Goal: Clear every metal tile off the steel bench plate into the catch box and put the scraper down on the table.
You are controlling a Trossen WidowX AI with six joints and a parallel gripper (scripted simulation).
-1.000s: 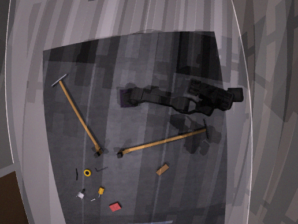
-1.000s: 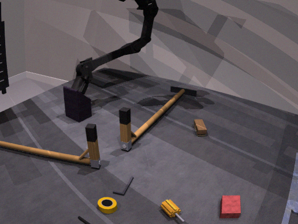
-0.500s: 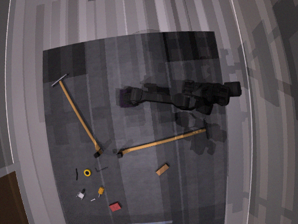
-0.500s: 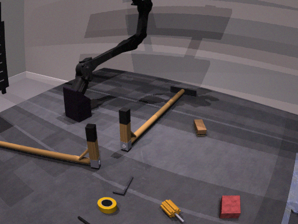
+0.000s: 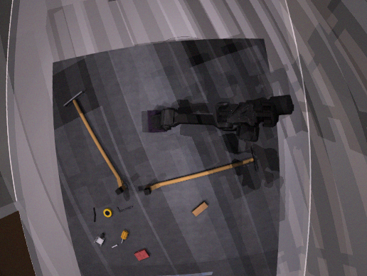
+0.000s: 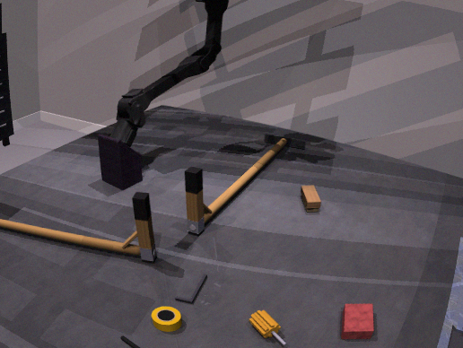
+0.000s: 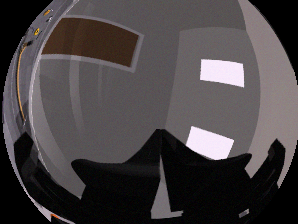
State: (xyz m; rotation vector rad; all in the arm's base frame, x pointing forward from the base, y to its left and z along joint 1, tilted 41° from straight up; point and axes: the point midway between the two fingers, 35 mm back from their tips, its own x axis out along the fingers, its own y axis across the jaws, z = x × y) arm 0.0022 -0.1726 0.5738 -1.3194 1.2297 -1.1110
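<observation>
My gripper [image 7: 160, 133] is shut, its fingertips together with nothing between them. The arm holds it high above the table, out at the right in the top view. Two wooden-handled scrapers lie on the table. One scraper [image 5: 97, 142] [image 6: 67, 237] lies at the left, its thin blade at the far left. The other scraper [image 5: 203, 174] [image 6: 244, 179] lies below the arm, its dark blade at the right. Both have upright black-topped grips at their near ends. A bluish metallic strip [image 5: 204, 274] [image 6: 455, 278] is cut off at the frame edge, perhaps the bench plate. No tiles or catch box can be made out.
A wooden block [image 5: 200, 208] [image 6: 310, 196], a red block [image 5: 141, 255] [image 6: 357, 320], a yellow tape ring [image 5: 104, 212] [image 6: 154, 320], an orange tool [image 5: 124, 235] [image 6: 265, 323] and a dark angled key [image 6: 193, 289] lie toward the front. The arm's base stands behind the scrapers.
</observation>
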